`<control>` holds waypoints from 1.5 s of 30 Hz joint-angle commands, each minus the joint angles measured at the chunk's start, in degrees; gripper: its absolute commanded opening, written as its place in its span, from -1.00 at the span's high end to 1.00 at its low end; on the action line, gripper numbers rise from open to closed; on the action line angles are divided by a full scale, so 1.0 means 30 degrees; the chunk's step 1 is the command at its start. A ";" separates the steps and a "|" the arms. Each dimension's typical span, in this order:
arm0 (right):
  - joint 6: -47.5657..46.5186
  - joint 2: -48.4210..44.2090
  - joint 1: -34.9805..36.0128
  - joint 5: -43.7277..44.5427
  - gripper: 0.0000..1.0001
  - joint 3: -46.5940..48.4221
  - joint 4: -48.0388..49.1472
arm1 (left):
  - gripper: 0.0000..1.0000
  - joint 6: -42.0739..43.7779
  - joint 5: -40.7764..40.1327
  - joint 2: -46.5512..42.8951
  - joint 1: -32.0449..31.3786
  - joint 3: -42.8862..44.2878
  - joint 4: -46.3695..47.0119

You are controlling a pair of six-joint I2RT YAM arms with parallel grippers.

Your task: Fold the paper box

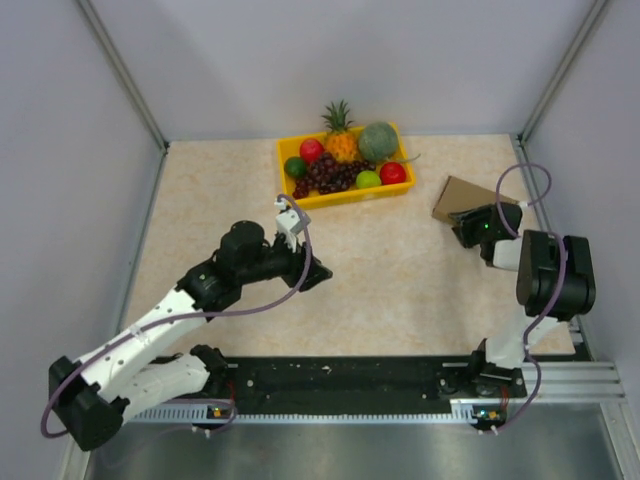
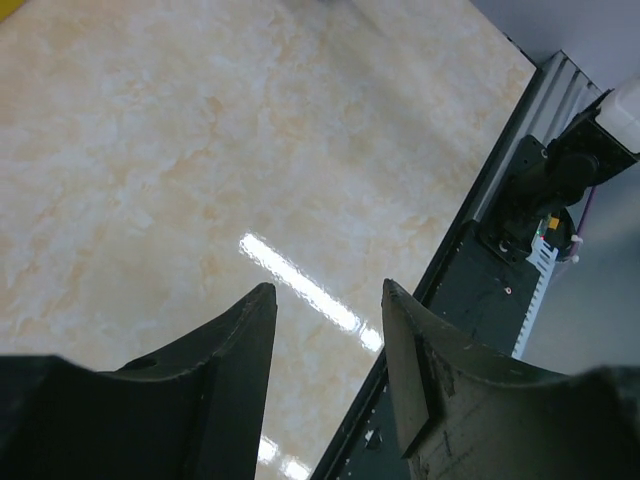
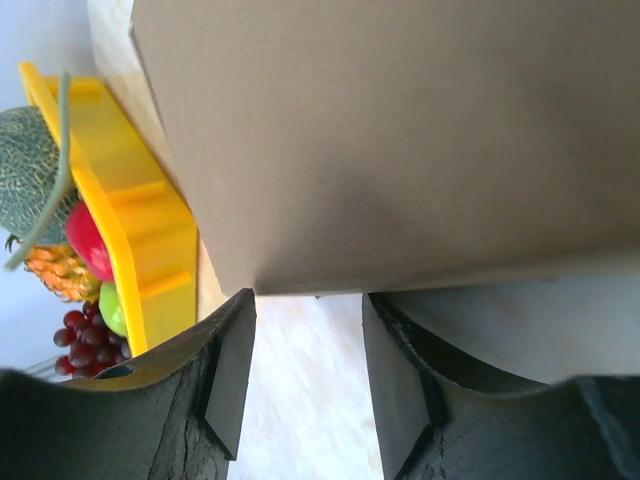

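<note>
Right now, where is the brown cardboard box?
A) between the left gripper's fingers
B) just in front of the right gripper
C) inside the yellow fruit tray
B: the paper box sits to the right of the yellow tray, with its edge just past the tips of the right gripper. The left gripper holds nothing.

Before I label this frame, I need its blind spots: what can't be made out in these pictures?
- Box, top view: near part hidden under the right pincer; no flaps or slits show.
- Box, right wrist view: cut off by top and right edges; flat or folded, unclear.
- Tray, right wrist view: partly behind the box, cut by the left edge.
- Left pincer, top view: fingers too small and dark to read.
</note>
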 commanded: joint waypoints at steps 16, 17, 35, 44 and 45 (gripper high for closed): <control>-0.8698 0.1512 -0.1053 -0.2575 -0.37 0.6998 -0.9888 | 0.07 -0.1502 -0.0602 -0.5007 -0.0025 -0.1363 -0.1461; -0.8786 0.0550 -0.1200 -0.2430 -0.37 0.6297 -0.9888 | 0.07 -0.1561 -0.0398 -0.4919 -0.0054 -0.1421 -0.1112; -1.1539 0.6249 0.0848 0.0079 0.27 1.4242 -1.1960 | 0.13 -0.1532 -0.1068 -0.6822 -0.0083 -0.1511 -0.2307; -1.2331 1.1138 0.0821 0.3195 0.27 2.2626 -1.6825 | 0.13 -0.1385 -0.1684 -0.7320 -0.0083 -0.0369 -0.3656; -1.2419 1.1494 0.0791 0.3196 0.27 2.3044 -1.7034 | 0.13 -0.1356 -0.1714 -0.7320 -0.0083 -0.0309 -0.3773</control>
